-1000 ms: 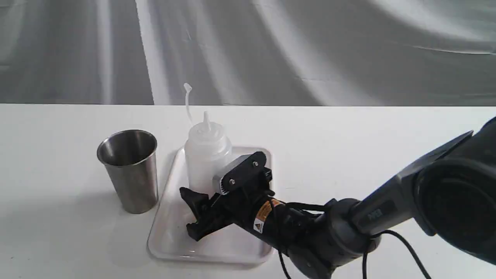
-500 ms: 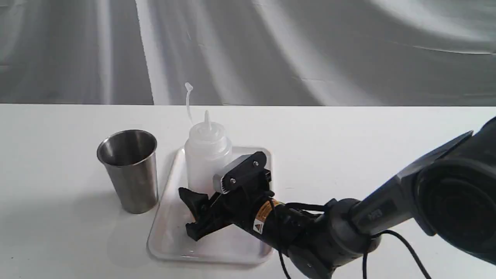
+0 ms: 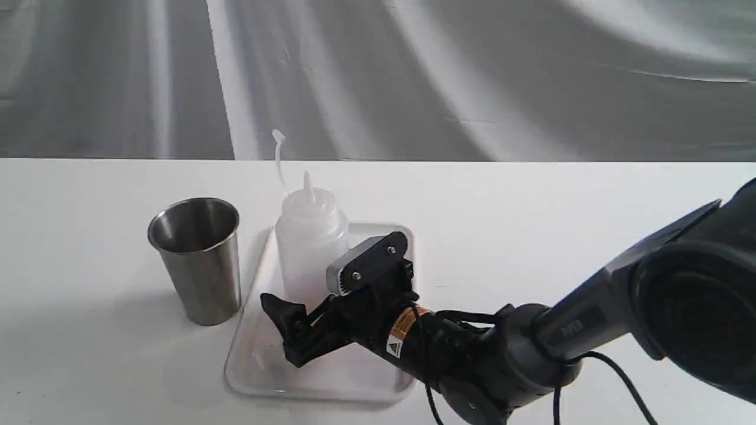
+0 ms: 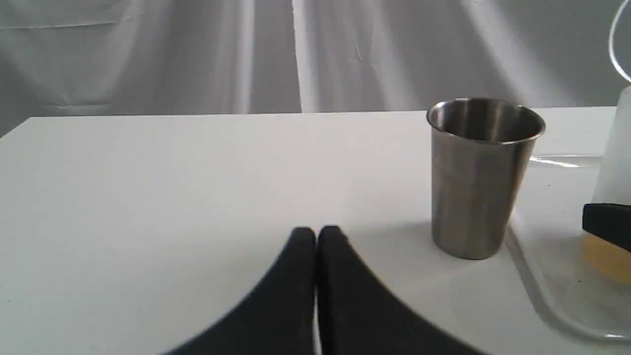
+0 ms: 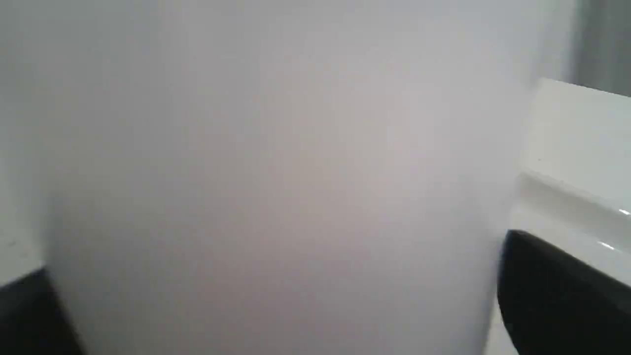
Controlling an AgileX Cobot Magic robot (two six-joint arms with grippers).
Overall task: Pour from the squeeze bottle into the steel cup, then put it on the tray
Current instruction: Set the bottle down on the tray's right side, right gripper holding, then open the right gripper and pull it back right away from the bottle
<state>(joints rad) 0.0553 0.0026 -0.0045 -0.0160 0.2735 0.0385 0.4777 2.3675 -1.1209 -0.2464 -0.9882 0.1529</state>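
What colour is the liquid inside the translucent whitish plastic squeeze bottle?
Amber liquid; clearest in the left wrist view.

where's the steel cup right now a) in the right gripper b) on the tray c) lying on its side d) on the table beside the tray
d: the steel cup stands upright on the table beside the tray, outside its rim.

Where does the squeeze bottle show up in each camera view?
Exterior: squeeze bottle, left of centre, standing on the tray, beside the steel cup.
Left wrist: squeeze bottle cut off at the frame edge, past the steel cup.
Right wrist: squeeze bottle fills most of the frame.
Shared landmark: the tray rim.
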